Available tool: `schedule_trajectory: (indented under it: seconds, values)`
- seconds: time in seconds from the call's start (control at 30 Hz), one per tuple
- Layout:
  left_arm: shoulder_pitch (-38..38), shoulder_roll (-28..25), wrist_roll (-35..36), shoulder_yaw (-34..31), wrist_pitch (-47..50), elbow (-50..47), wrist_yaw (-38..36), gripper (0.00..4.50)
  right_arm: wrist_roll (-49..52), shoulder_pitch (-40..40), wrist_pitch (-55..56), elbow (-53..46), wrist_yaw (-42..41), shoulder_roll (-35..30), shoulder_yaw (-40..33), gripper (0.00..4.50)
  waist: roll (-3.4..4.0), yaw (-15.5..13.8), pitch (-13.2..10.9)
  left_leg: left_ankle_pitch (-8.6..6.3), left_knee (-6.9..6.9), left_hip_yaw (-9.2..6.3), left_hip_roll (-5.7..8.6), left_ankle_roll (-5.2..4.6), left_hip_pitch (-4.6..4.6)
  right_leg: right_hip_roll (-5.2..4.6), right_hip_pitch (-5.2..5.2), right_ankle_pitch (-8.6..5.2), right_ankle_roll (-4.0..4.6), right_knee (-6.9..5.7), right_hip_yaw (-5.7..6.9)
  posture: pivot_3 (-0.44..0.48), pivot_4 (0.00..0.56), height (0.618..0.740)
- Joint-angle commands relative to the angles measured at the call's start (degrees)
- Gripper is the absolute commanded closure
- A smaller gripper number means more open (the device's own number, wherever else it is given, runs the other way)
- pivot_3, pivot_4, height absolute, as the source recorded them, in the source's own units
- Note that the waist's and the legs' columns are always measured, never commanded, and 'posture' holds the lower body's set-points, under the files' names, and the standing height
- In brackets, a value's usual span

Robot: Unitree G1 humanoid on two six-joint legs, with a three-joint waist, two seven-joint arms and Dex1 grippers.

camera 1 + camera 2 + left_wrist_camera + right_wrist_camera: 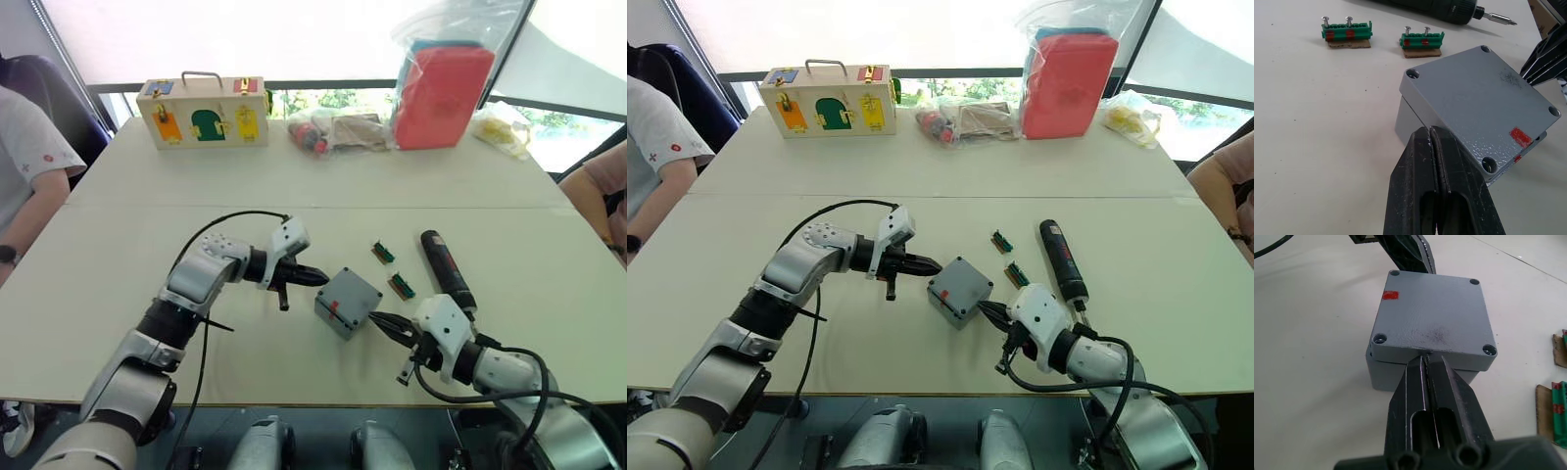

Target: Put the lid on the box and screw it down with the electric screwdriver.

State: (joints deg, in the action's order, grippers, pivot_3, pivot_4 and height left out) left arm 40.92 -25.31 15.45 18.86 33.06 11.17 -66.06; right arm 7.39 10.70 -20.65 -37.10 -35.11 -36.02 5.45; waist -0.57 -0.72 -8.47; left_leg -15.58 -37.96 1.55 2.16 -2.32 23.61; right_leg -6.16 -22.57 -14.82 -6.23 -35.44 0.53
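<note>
The lid (1479, 98), a flat square grey plate w/ a fine pebbled finish, a round screw hole in each corner and a small red mark near one corner, sits on top of the box (1386, 372), slightly skewed so its edges overhang the box walls. The box is a deep square grey enclosure, smooth-sided, standing on the pale matte table (118, 284).

Left gripper (318, 278), black ribbed fingers pressed together w/ nothing between, tips right at the box's left edge, about lid height. Right gripper (384, 324) also pinched closed and empty, tips at the box's near-right side, just under the lid rim.

Electric screwdriver (446, 267), slim black cylinder w/ red label and thin metal bit, lies flat on the table to the right of the box, near but apart. Between it and the box: two green strips (393, 270), ridged plastic on brown card backing, each w/ small upright screws.

Well beyond the box, at the table's far edge: wooden box (204, 111) w/ metal handle and coloured latches, plus a clear plastic bag (446, 83) holding something red.
</note>
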Motion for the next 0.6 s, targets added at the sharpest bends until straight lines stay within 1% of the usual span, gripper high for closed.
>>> schedule_trajectory:
  seconds: [0.03, 0.27, 0.6]
  values:
    - [0.7, 0.4, 0.2, -0.9, -0.7, -1.6, -0.2, 4.50, -0.5, -1.2, 0.2, -1.4, 0.4, 0.4, 0.4, 4.48, 0.00, 0.0, 0.0, 0.00, 0.00, 0.00, 0.00, 0.00, 0.00, 0.00, 0.00, 0.00, 0.00, 0.00, 0.00, 0.000, 0.150, 0.740]
    - [-0.1, -0.1, 0.1, -0.6, -0.5, -3.0, -0.5, 4.50, -1.1, -2.2, -0.3, -1.2, 0.5, 0.8, 1.6, 4.48, 0.00, 0.0, 0.0, 0.00, 0.00, 0.00, 0.00, 0.00, 0.00, 0.00, 0.00, 0.00, 0.00, 0.00, 0.00, 0.000, 0.150, 0.740]
    - [-0.8, 0.0, -0.7, 0.4, -1.1, -4.4, -0.6, 4.50, -0.9, -1.3, -0.1, -1.9, 0.1, 0.7, 0.4, 4.48, 0.01, 0.0, 0.0, 0.00, 0.00, 0.00, 0.00, 0.00, 0.00, -0.01, -0.08, 0.00, 0.00, 0.00, 0.00, 0.000, 0.150, 0.740]
